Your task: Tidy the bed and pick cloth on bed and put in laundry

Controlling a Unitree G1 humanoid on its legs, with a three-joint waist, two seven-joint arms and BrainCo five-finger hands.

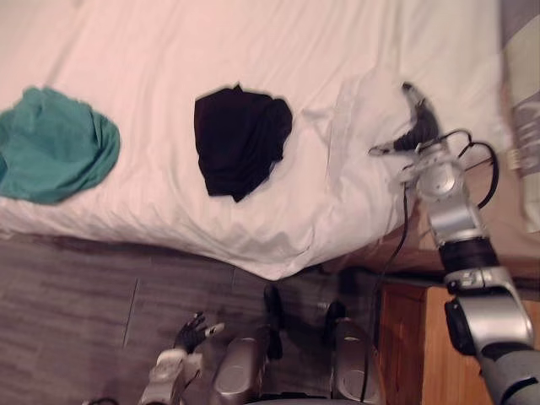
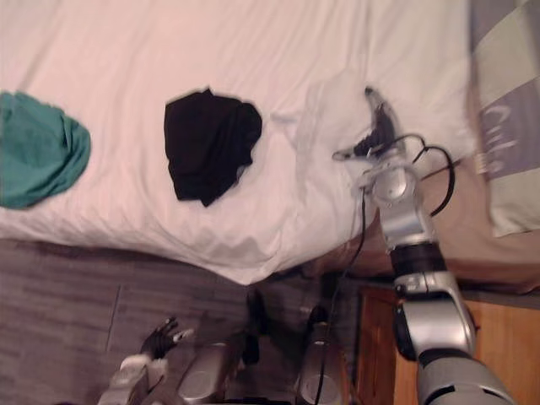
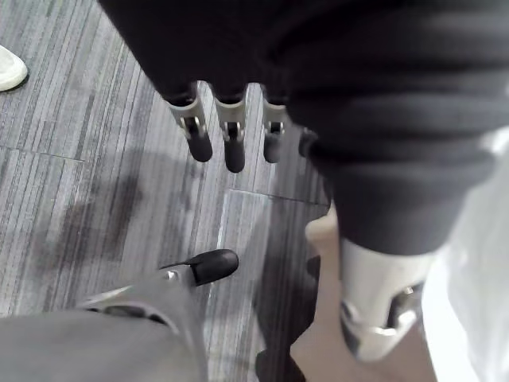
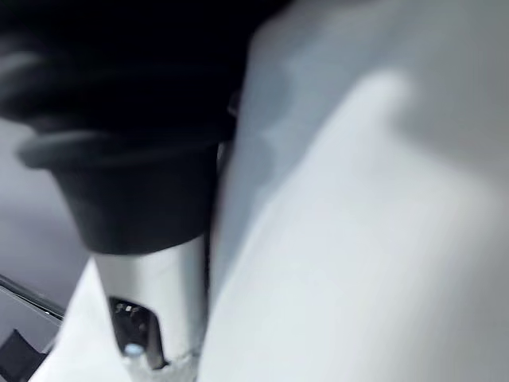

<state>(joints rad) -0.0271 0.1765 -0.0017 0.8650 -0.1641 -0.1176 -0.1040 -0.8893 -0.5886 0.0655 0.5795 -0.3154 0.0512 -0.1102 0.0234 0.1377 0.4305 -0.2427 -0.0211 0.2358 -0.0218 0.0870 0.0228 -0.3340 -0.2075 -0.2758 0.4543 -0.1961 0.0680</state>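
Nearest in the head view, the left hand (image 1: 192, 331) hangs low over a grey wood-grain floor (image 1: 84, 287), fingers loose and holding nothing. Beyond it stands the bed, its white sheet (image 1: 169, 51) soft and creased, folding over the mattress corner. The right hand (image 1: 419, 125) lies on that sheet near the corner, fingers stretched out and thumb spread, gripping nothing that I can see. A crumpled black cloth (image 1: 239, 139) sits on the sheet to this hand's left, well apart from it. A teal cloth (image 1: 55, 143), bunched and rounded, lies farther left, close to the bed's edge. Below the right hand, beside the bed, is a cabinet (image 1: 413, 346) of orange-brown wood. To its right lies grey-and-cream bedding (image 2: 506, 126).

From the left wrist, the straight silver fingers (image 3: 231, 135) point down at the streaked grey planks, with a pale shoe (image 3: 8, 70) off to one side.

From the right wrist, the thumb rests against smooth white sheet.
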